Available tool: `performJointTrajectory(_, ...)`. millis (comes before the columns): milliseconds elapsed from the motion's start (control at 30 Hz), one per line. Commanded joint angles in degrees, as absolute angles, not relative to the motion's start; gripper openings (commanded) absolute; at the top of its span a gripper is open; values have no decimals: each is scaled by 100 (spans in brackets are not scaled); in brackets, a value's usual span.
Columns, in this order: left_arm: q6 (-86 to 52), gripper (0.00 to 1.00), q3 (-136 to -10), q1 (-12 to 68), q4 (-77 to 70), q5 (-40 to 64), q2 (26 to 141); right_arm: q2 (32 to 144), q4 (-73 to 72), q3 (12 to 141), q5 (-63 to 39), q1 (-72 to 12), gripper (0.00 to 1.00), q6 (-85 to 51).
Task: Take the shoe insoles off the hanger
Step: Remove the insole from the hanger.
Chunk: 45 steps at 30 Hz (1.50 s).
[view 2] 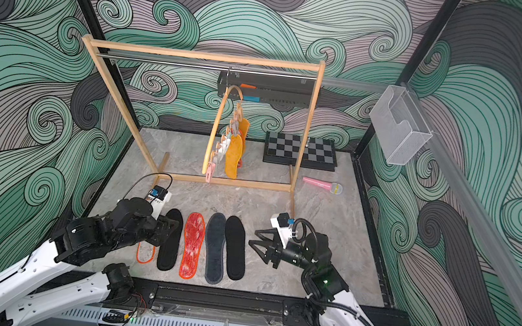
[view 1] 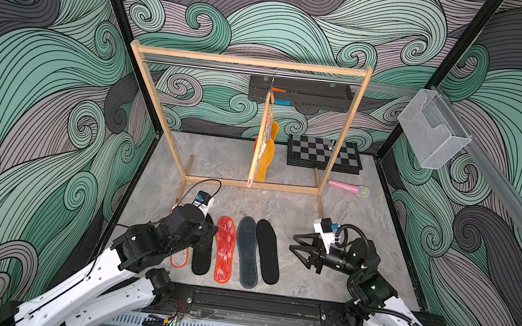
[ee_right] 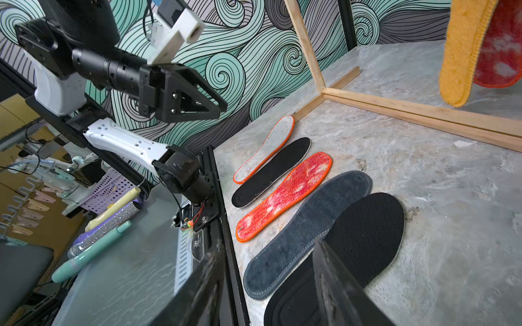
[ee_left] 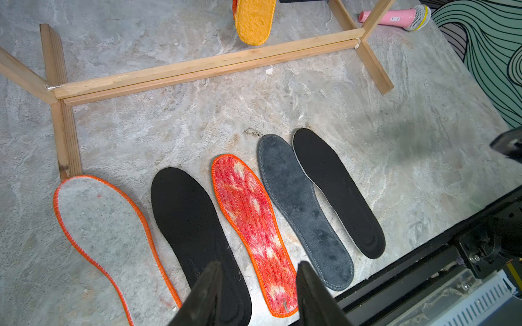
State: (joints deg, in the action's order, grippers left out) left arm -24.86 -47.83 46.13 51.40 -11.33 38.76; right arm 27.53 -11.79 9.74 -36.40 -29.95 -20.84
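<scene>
- Five shoe insoles lie flat in a row along the front edge of the desk: a pale insole with orange edging, a black insole, a red-white mottled insole, a dark grey insole and a second black insole.
- Three more hang clipped to the hanger, which dangles edge-on from the wooden rack toward the back edge. They are two mustard yellow insoles and, behind them, another red mottled one.
- Left gripper hovers over the row with its fingers spread and nothing between them. The right gripper, at the row's other end, is likewise parted and empty.
- I'd judge the hanging pads light, thin and floppy, with a fleecy face that gives good grip. Pinch the free lower end, or just under where it is clipped, and pull straight down.
- That hanger looks free to swing, so steadying it with the other arm seems wise.
</scene>
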Motion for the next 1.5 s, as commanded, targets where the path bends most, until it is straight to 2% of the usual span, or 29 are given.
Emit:
performJointTrajectory(0, -2399, 45, -4798, 4566, 5071, -1074, 3868, 2168, -900, 545, -3367, -3099, 53, -2161)
performJointTrajectory(300, -2393, 45, -4794, 4554, 5045, -1033, 3982, 984, -770, -79, -3209, -3114, 56, -2342)
performJointTrajectory(567, -2400, 46, -4694, 4546, 4811, -862, 3917, 921, -637, -72, -3081, -3117, 55, -2314)
performJointTrajectory(667, -2751, 46, -4473, 4509, 4337, -753, 3984, 1030, -714, -84, -3063, -3128, 56, -2320)
performJointTrajectory(767, -2851, 47, -3845, 4498, 2997, -223, 4186, 1072, -721, -87, -3050, -3125, 56, -2343)
performJointTrajectory(833, -2780, 48, -3591, 4492, 2146, -184, 4472, 1057, -715, -82, -3054, -3125, 56, -2349)
performJointTrajectory(900, -2686, 59, -3551, 4393, 1581, -324, 4888, 1029, -691, -74, -3050, -3129, 56, -2351)
performJointTrajectory(933, -2600, 61, -3556, 4262, 1293, -168, 5096, 1022, -680, -73, -3041, -3129, 56, -2348)
performJointTrajectory(1067, -2581, 61, -3624, 3305, -110, 1362, 6108, 998, -634, -72, -3037, -3126, 56, -2357)
performJointTrajectory(1133, -2404, 61, -3957, 2992, -285, 1823, 6595, 985, -641, -74, -3042, -3129, 56, -2359)
performJointTrajectory(1267, -1796, 60, -4786, 2623, -202, 2079, 7605, 993, -632, -78, -3013, -3127, 56, -2359)
performJointTrajectory(1467, -1415, 59, -5360, 2007, -981, 2713, 8736, 929, -601, -75, -3062, -3133, 56, -2376)
